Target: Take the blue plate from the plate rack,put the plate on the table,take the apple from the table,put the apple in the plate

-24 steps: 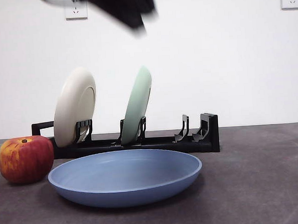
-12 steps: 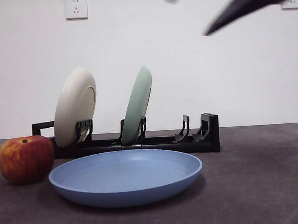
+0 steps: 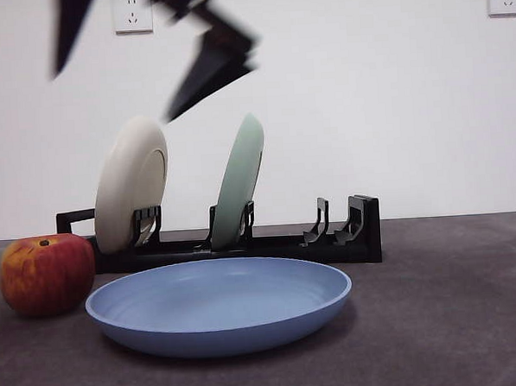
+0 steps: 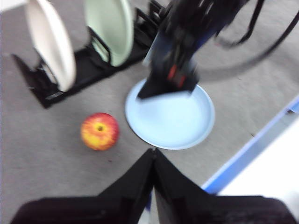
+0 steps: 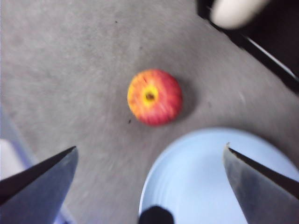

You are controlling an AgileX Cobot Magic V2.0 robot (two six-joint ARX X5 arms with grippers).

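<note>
The apple is seen from above on the table, just beside the blue plate, framed between the right gripper's widely parted jaws.

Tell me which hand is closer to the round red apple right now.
Right. The right hand hangs open above the red apple and the blue plate's edge; the left hand, shut, sits farther back.

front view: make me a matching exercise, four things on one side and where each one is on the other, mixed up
Things:
1. blue plate
2. apple
3. cream-white plate
4. pale green plate

Places:
A. upright in the plate rack, end slot nearest the apple
B. flat on the table, before the rack
C. upright in the rack's middle slot
D. on the table beside the blue plate

Pairs: 1-B, 2-D, 3-A, 4-C
</note>
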